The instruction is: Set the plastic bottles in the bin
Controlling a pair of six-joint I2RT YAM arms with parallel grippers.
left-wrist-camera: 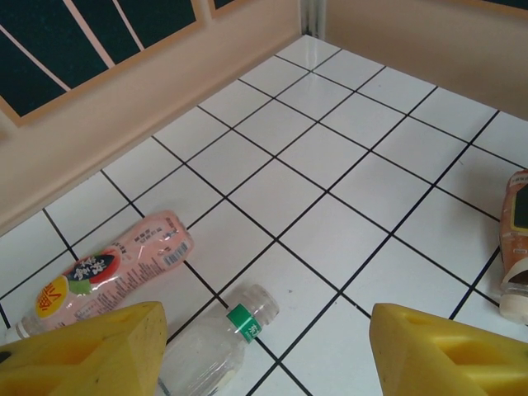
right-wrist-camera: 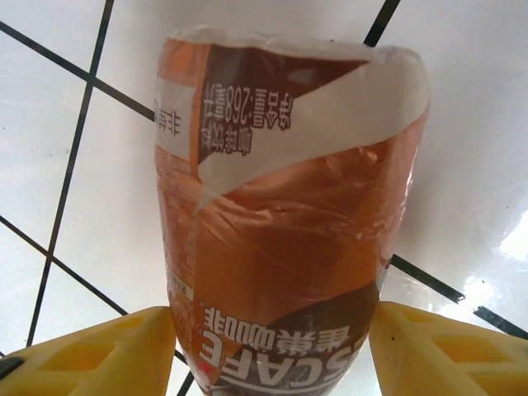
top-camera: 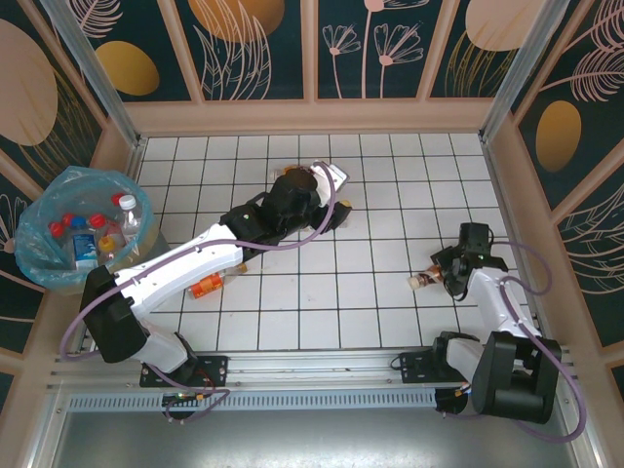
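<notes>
One brown-and-orange labelled plastic bottle [right-wrist-camera: 280,206] lay on the white tiled bench [right-wrist-camera: 462,124]. Its long axis ran straight up the right wrist frame, and the right jaws stood open around its sides at the bottom. The left jaws stood wide above a clear green-labelled bottle [left-wrist-camera: 223,338], lower centre. The round blue-lined bin [top-camera: 39,263] sat far left in the top view, well apart from the right arm and nearer the left.

That brown-label bottle [left-wrist-camera: 516,247] gets chopped by the right picture edge. The coffee bottle [right-wrist-camera: 289,214] runs off the bottom, so can't see its cap.
</notes>
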